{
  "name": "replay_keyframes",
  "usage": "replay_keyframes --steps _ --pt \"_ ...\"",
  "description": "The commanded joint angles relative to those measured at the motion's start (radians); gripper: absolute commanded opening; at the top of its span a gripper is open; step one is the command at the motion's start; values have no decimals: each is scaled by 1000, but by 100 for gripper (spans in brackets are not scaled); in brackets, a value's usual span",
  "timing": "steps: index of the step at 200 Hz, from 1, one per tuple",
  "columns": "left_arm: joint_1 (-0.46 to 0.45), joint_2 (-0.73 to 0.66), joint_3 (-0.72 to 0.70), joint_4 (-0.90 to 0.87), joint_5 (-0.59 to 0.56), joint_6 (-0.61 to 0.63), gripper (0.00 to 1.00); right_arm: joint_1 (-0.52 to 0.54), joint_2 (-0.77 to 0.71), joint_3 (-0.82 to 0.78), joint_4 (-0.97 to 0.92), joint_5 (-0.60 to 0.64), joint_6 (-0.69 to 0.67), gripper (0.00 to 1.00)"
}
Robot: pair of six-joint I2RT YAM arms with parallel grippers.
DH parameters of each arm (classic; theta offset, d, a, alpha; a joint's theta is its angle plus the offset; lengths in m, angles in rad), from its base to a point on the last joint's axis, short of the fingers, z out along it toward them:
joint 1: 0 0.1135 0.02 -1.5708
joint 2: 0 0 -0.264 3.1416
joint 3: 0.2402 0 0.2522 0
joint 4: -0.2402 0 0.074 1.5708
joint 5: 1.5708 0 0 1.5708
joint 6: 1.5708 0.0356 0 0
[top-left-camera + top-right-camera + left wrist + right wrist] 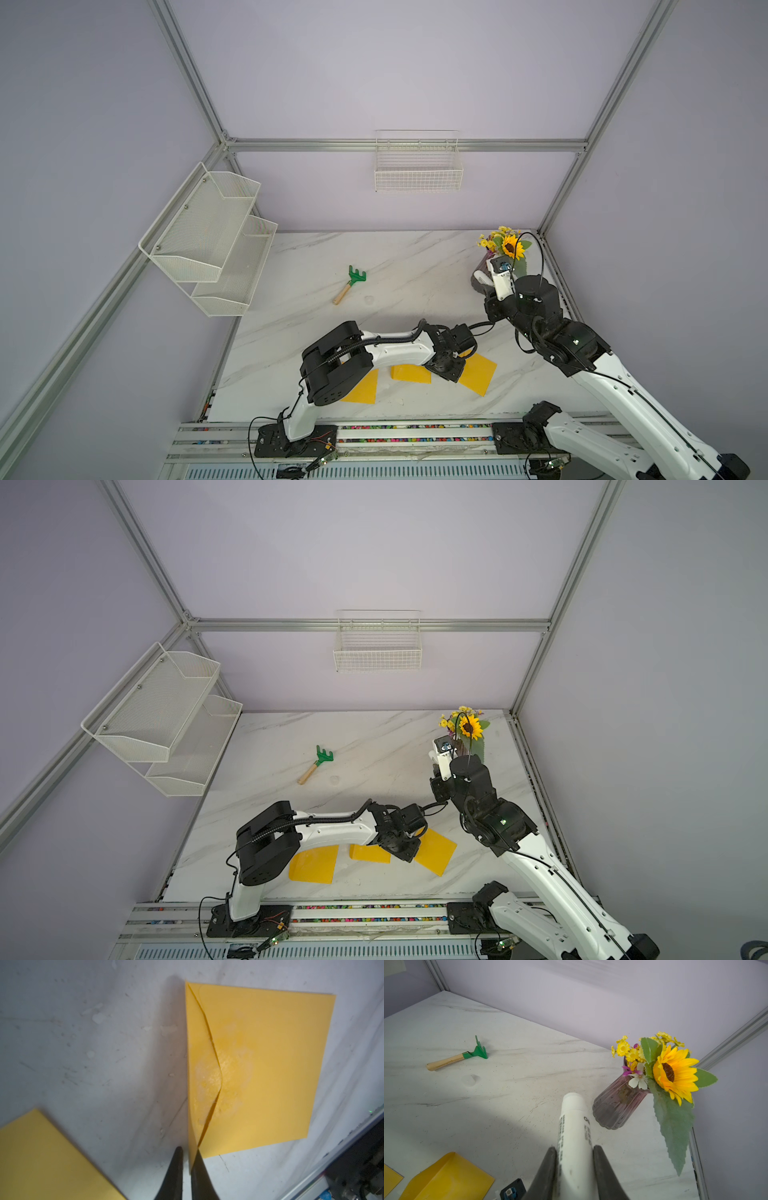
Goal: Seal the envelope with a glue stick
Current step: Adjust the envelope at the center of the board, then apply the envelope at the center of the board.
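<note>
A yellow envelope point(270, 1064) lies near the table's front, right of the middle, and shows in both top views point(480, 374) point(436, 852). Its pointed flap point(199, 1064) stands up from the body, with a whitish glue smear point(230, 1068) around the flap's tip. My left gripper point(188, 1151) is shut on the end of that flap's edge. Above the table at the back right, my right gripper point(574, 1147) is shut on the glue stick point(574, 1122), a white tube with dark print, beside the vase. The tube's uncapped end points away from the fingers.
Two more yellow envelopes point(411, 373) point(361, 390) lie left of the held one, partly under my left arm. A green rake point(351, 284) with a wooden handle and a small whitish cap point(469, 1080) lie mid-table. A purple vase point(618, 1103) of flowers stands at the back right.
</note>
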Motion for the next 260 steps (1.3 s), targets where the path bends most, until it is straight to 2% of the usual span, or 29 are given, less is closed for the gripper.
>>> replay_keyframes --steps 1,25,44,81,135,176,215,260 --pt "-3 15 1 18 -20 20 7 -4 -18 35 -82 16 54 0" --pt "-3 -17 -33 68 -29 37 3 -4 -6 67 -149 41 130 0" --pt "6 -45 -69 127 -12 56 0 -4 32 119 -254 -17 184 0" --pt "35 -98 -180 278 101 83 0 -3 94 184 -427 -111 278 0" --pt "116 -207 -395 522 310 22 0 -4 208 224 -591 -179 418 0" --pt "149 -184 -445 669 445 -37 0 -3 393 232 -721 -211 487 0" --pt "165 -148 -443 686 500 -69 0 -2 466 138 -689 -290 494 0" --pt "170 -98 -395 606 520 -64 0 0 518 9 -585 -349 547 0"
